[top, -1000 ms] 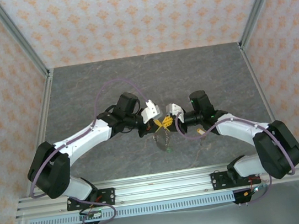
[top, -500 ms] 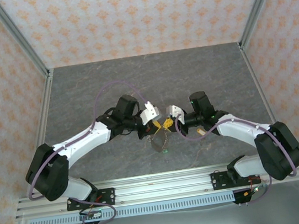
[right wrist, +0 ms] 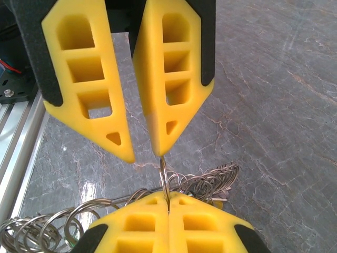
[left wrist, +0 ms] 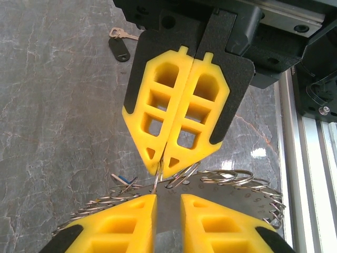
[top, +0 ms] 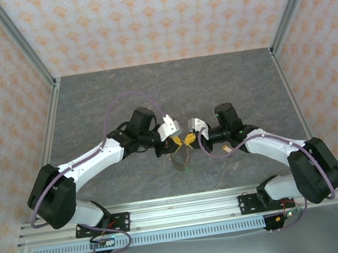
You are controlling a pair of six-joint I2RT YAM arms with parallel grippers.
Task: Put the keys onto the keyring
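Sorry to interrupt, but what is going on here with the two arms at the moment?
The right gripper and left gripper meet tip to tip over the table, working on the keyring. The right gripper is shut, pinching one thin wire loop of the keyring at its fingertips. The left gripper has its fingers slightly apart and grips nothing. A dark-headed key lies loose on the table, so the threading is not finished.
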